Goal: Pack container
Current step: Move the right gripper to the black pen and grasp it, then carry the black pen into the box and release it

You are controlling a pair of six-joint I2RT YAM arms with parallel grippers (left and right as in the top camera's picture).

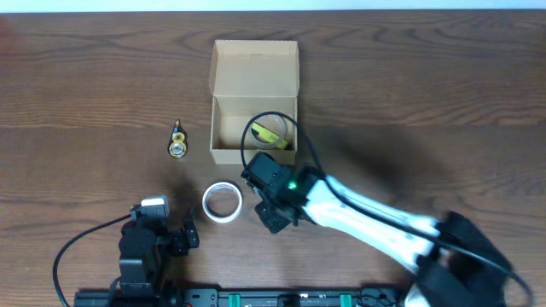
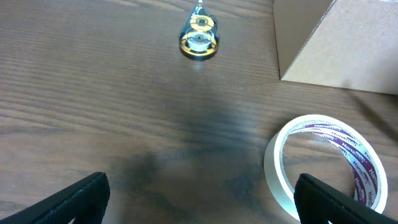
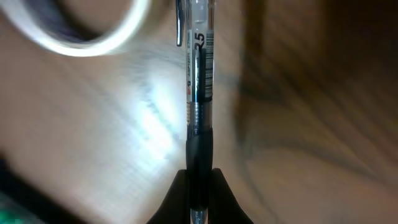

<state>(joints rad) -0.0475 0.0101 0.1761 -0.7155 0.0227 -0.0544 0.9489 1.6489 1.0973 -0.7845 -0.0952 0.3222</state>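
Note:
The container (image 1: 254, 85) is a tan cardboard box, open, with its flap lid standing at the far side; a yellow item (image 1: 271, 134) lies inside. Its corner also shows in the left wrist view (image 2: 339, 43). My right gripper (image 1: 275, 217) is just in front of the box, right of a white tape roll (image 1: 223, 202). In the right wrist view it (image 3: 199, 186) is shut on a clear-and-black pen (image 3: 200, 93) above the table. My left gripper (image 2: 205, 205) is open and empty, low at the front left (image 1: 175, 239), with the tape roll (image 2: 323, 165) by its right finger.
A small gold-coloured roll-like object (image 1: 177, 145) lies left of the box and shows in the left wrist view (image 2: 199, 38). The tape roll's edge appears blurred in the right wrist view (image 3: 81, 28). The table is dark brown wood (image 1: 426, 102).

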